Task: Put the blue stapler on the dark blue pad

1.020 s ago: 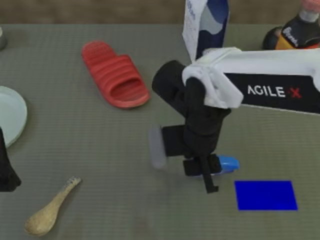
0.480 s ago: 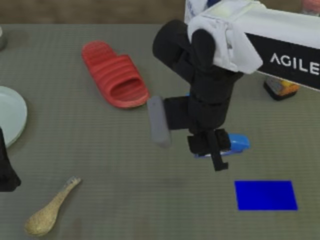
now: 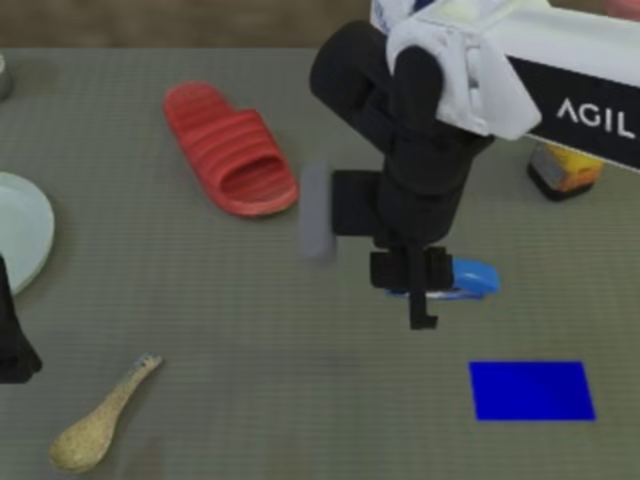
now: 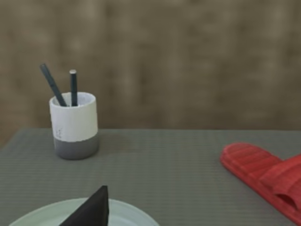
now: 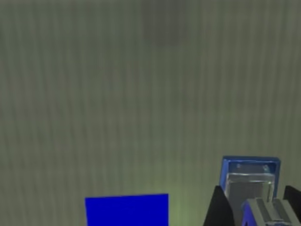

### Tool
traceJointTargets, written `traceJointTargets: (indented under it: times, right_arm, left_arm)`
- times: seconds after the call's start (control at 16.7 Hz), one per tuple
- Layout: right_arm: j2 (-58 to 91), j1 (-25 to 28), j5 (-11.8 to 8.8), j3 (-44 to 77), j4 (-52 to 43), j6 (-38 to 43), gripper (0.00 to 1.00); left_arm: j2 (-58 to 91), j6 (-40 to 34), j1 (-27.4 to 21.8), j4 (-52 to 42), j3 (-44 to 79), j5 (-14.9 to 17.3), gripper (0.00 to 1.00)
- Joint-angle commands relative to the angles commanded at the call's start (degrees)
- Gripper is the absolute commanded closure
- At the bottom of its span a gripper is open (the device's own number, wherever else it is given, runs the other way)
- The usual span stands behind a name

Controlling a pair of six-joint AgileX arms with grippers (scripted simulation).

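Blue stapler [image 3: 470,277] sits clamped in the right gripper [image 3: 422,290], lifted off the table, its long axis crossways to the jaws. Ahead of the jaws and off to one side lies the dark blue pad [image 3: 532,390], nearest this arm; the left arm [image 3: 12,340] stays parked.

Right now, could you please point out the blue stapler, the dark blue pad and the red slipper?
blue stapler [image 3: 472,277]: top view, its exposed rounded end beside the right gripper.
dark blue pad [image 3: 532,390]: top view, centre of its flat face.
red slipper [image 3: 228,148]: top view, its ribbed strap.
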Motion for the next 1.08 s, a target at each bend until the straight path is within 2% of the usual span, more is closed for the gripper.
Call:
traceJointTargets:
  times: [0.12,0.3,0.72,0.9,1.08]
  right_arm:
    - [-1.22,-0.84,0.94,-0.19,1.54,7.81,1.00]
    - [-3.51,-2.72,2.42,-1.24,3.85,23.75,1.00]
    - [-10.42,-9.27,4.83,-9.25,6.47,75.92,1.00]
    - [-13.72,-12.41,4.99,-14.33,5.99,98.11,1.00]
    - [-17.19,-15.49,4.49,-19.55,4.86,116.96,1.00]
  left_arm:
    - [0.00,0.00,0.00,0.00,0.00,0.00,0.00]
    - [0.00,0.00,0.00,0.00,0.00,0.00,0.00]
    - [0.00,0.00,0.00,0.00,0.00,0.00,0.00]
    - [0.00,0.00,0.00,0.00,0.00,0.00,0.00]
    - [0.00,0.00,0.00,0.00,0.00,0.00,0.00]
